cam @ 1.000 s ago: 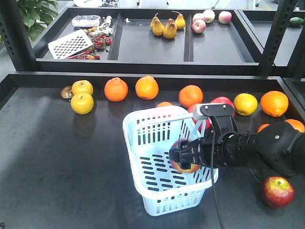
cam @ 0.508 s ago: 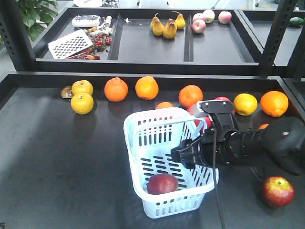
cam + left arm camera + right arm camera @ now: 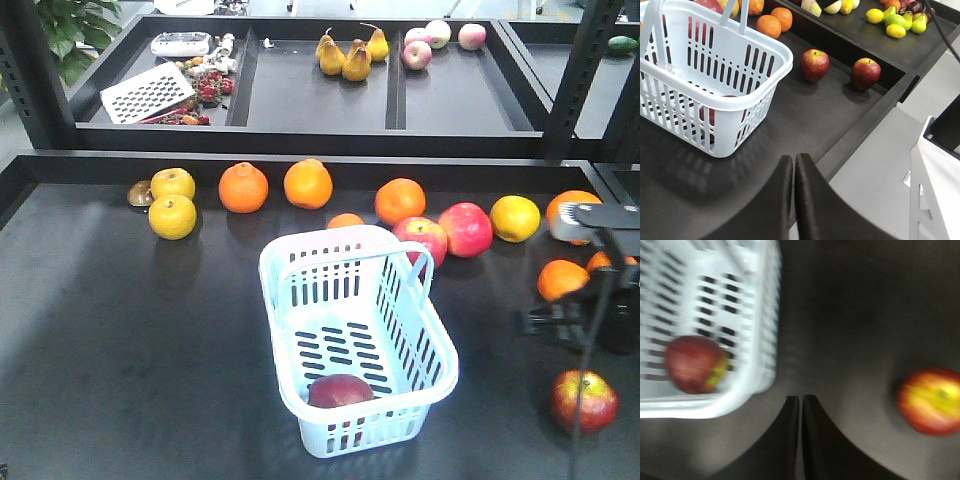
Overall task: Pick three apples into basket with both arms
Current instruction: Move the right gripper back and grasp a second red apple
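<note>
The pale blue-white basket (image 3: 300,262) stands mid-table with one dark red apple (image 3: 340,390) on its floor at the near end. That apple (image 3: 692,364) also shows blurred in the right wrist view. A second apple (image 3: 583,400) lies on the table at the right, near the front edge. In the left wrist view two apples (image 3: 815,65) (image 3: 865,74) lie beyond the basket (image 3: 740,102). My right gripper (image 3: 800,398) is shut and empty, over bare table between the basket (image 3: 755,315) and the loose apple (image 3: 930,400). My left gripper (image 3: 793,159) is shut and empty, near the table's edge.
Oranges (image 3: 244,187) (image 3: 308,183) (image 3: 400,201), yellow fruit (image 3: 172,216) and two pink-red apples (image 3: 420,238) (image 3: 466,228) line the back of the table. More oranges (image 3: 560,279) lie beside the right arm (image 3: 585,325). A raised shelf (image 3: 320,100) holds pears, apples and a grater.
The right gripper let the apple go into the basket, where it came to rest at the near end. The arm then pulled away to the right.
</note>
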Motion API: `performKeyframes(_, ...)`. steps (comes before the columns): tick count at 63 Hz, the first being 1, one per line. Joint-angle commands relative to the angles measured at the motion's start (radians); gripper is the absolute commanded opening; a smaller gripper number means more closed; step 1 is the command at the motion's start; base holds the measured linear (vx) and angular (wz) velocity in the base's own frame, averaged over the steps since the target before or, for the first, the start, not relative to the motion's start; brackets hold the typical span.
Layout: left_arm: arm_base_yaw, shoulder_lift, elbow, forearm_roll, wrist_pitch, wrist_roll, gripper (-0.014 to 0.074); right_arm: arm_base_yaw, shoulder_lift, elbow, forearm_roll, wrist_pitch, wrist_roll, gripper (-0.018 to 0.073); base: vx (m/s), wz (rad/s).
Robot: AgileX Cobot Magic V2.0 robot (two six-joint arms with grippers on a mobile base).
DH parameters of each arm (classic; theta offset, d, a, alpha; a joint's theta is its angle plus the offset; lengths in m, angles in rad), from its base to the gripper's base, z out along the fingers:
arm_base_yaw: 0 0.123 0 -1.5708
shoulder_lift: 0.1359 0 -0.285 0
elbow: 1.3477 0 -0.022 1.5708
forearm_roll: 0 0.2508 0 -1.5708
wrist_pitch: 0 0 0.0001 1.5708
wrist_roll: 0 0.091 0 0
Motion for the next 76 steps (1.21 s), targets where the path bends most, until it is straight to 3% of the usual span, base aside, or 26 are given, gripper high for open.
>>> performKeyframes(1,0.002,0.003,-0.025,0.050,0.012,-0.008,-0.0008,-0.074,-0.011,-0.028,-0.050,-0.007,0.019,0.0087,0.00,0.00)
performKeyframes(9,0.002,0.003,-0.025,0.050,0.012,-0.008,-0.0008,-0.140,0.029,-0.028,-0.063,-0.033,0.013,0.0249,0.00,0.00)
performKeyframes(21,0.002,0.003,-0.025,0.050,0.012,-0.008,-0.0008,-0.203,0.131,-0.029,-0.068,-0.097,0.072,0.0589,0.00,0.00)
performKeyframes(29,0.002,0.003,-0.025,0.050,0.012,-0.008,-0.0008,-0.218,0.213,-0.029,-0.091,-0.141,0.091,0.0706,0.00,0.00)
performKeyframes(48,0.002,0.003,-0.025,0.050,0.012,-0.008,-0.0008,-0.218,0.351,-0.030,-0.196,-0.228,0.172,0.0664,0.00,0.00)
performKeyframes(76,0.002,0.003,-0.025,0.050,0.012,-0.008,-0.0007,-0.218,0.440,-0.030,-0.212,-0.302,0.175,0.0629,0.00,0.00)
